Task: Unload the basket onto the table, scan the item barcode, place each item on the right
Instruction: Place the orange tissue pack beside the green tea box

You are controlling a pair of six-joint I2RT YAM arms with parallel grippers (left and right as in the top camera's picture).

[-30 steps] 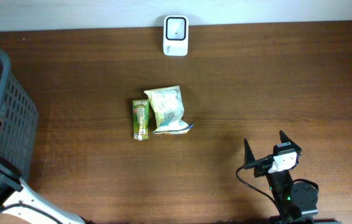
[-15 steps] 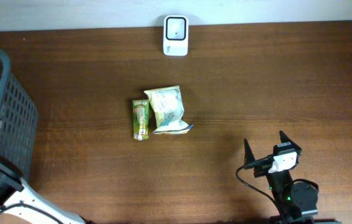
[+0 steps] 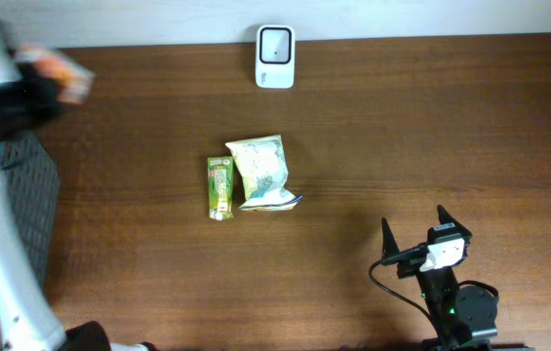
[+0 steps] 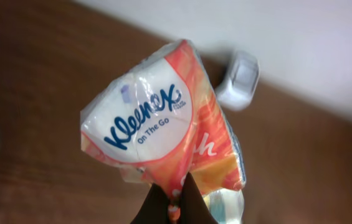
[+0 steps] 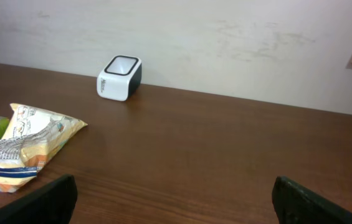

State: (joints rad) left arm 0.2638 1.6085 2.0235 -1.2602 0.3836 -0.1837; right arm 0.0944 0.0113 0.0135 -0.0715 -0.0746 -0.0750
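Nearest the left wrist camera, the left gripper [image 4: 172, 204] has its jaws closed tight on the lower seam of the tissue pack [image 4: 163, 124], pinching the wrapper into a crease. The pack rises from that pinch toward the top of the frame, held in the air above the table [image 4: 32, 87]. Its long axis leans up and to the left, and its broad face is turned to the lens. The wrapper is glossy orange with a white oval panel, and the blue "Kleenex On The Go" lettering on it climbs to the right. No barcode shows on this face. Beyond its upper right corner sits the scanner [image 4: 238, 79], a small white block at the table's far edge against the pale wall.

The overhead view shows the pack only as an orange and white blur at the far left, beside the dark basket [image 3: 23, 180], well apart from the scanner. No print can be read there.

The right gripper [image 5: 174, 202] rests low, with its jaws spread wide and nothing between them. Past them, the right wrist view shows the snack bag [image 5: 26, 146] lying flat. The overhead view adds a green carton [image 3: 220, 187] touching the bag's side at mid-table.
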